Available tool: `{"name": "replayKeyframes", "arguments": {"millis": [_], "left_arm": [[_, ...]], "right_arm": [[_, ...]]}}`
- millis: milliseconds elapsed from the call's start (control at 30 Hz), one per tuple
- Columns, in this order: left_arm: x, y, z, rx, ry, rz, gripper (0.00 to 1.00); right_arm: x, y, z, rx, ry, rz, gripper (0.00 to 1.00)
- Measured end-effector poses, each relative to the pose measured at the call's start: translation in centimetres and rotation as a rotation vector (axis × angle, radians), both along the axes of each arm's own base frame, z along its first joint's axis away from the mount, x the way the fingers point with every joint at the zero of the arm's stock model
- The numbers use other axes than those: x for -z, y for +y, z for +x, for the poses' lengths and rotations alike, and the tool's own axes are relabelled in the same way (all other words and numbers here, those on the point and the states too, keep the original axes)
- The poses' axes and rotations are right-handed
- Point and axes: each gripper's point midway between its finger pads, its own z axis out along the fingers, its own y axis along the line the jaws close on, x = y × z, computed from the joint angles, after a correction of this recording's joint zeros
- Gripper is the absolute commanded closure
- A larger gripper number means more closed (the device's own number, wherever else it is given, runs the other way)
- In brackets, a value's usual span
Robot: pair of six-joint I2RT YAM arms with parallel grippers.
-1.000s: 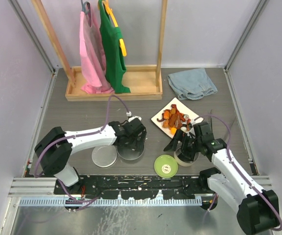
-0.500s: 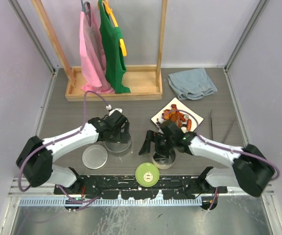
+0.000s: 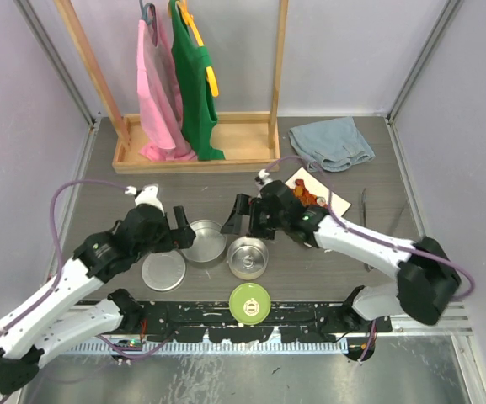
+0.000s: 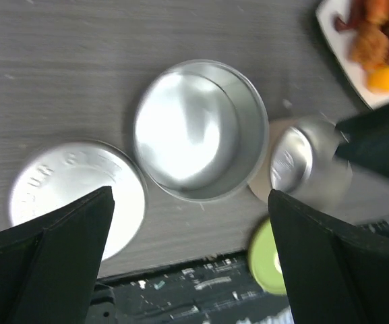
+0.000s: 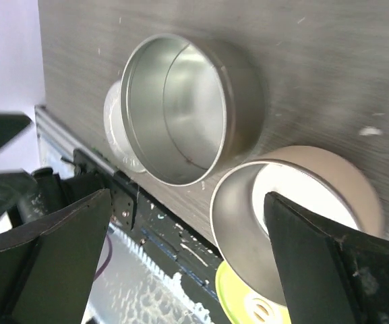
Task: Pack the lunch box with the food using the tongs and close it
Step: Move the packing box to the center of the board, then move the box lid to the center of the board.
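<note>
Both tins stand open and bare on the desk (image 3: 99, 181). The left tin (image 3: 205, 242) and the right tin (image 3: 248, 257) sit just beside each other in front of the arms. The steel lid (image 3: 164, 271) lies flat to their left, and the green lid (image 3: 250, 300) lies near the front edge. The food (image 3: 306, 195) is all on the plate (image 3: 337, 203), behind and to the right of the tins. The tongs (image 3: 363, 202) lie on the desk just right of the plate, partly hidden by the right arm (image 3: 369, 248).

The left hand (image 3: 180, 231) hovers at the left rim of the left tin, fingers spread wide and holding nothing. The right hand (image 3: 236, 217) hangs over the far side of the tins, also spread wide and empty.

With the tins ready and no chunk moved, the step in hand looks like fetching the tongs. The right hand is the nearer one for that. It should lift first, then swing right, passing over the plate high enough not to sweep chunks off.

The tongs are thin, flat and slick, so it should come straight down with the fingers across both arms of the V. A grip around the middle lets a squeeze work the tips. Closing slowly matters, since steel on a hard desk may skid or twist out. The left hand does best near the tins, ready to steady them and clear of the route from plate to tin.
</note>
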Motion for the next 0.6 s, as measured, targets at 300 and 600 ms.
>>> {"name": "replayKeyframes", "arguments": {"millis": [300,600], "left_arm": [[1.7,-9.9,-8.9,0.488,0.144,-0.234,0.02],[5.3,-22.6,-19.6,0.927,0.353,-0.082,0.01]], "right_arm": [[-4.7,-15.1,3.9,0.511,-0.235,-0.158,0.0],[-1.2,-28.1,2.6,0.866,-0.149,-0.42,0.0]]}}
